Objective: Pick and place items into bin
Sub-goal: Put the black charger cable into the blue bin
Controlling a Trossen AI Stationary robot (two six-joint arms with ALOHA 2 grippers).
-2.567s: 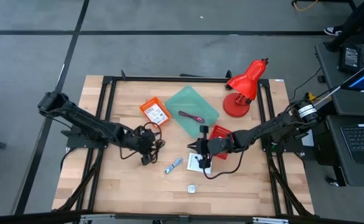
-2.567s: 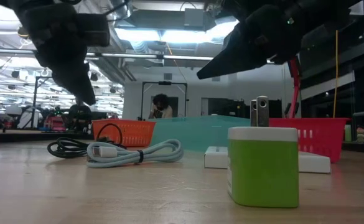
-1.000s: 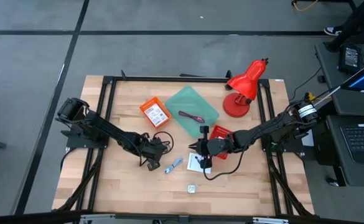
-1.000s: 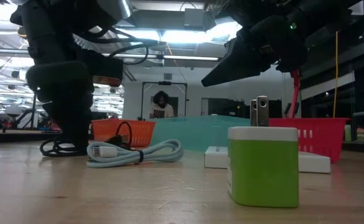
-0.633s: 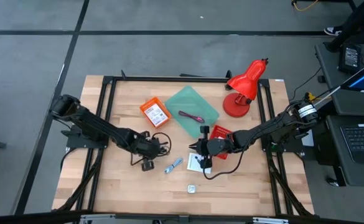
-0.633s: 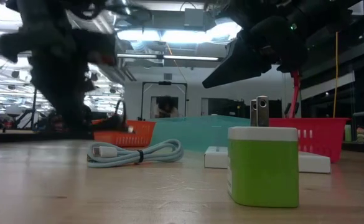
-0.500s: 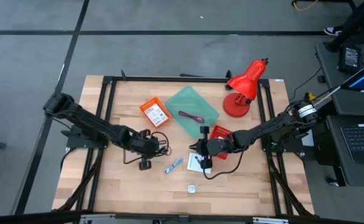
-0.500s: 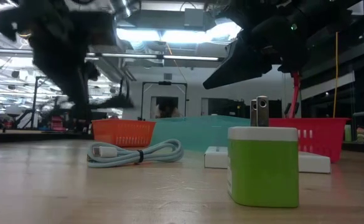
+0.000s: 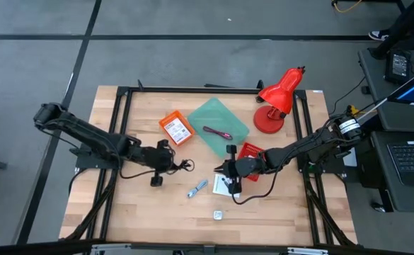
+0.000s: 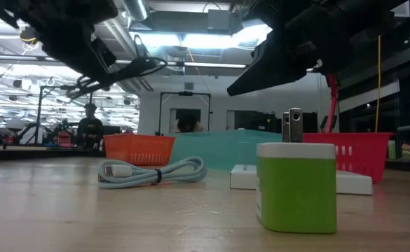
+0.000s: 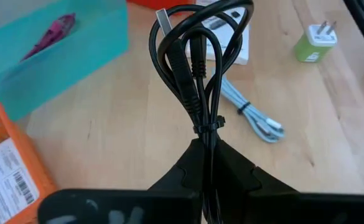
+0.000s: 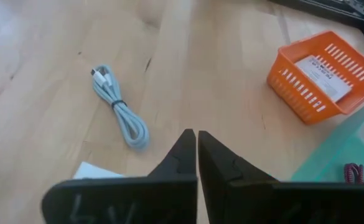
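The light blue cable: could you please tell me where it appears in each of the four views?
High view: light blue cable below centre, on the table.
Low view: left of centre, coiled on the wood.
Left wrist view: right of centre.
Right wrist view: upper left.
Shared landmark: orange basket.

Both arms are reaching inward over the table, with both grippers closed.

The left arm is stretching from the table's left edge toward the middle, its elbow bending out past that edge; the left gripper (image 9: 171, 164) is hanging above the wood with its fingers (image 11: 228, 169) pressing together, pinching a black coiled cable (image 11: 197, 59) just under its tie, the loops standing out ahead of the tips. The right arm is extending from the right edge toward the centre, lying low and nearly straight; the right gripper (image 9: 226, 169) is hovering over the middle of the table with its fingers (image 12: 214, 158) meeting flat, gripping nothing.
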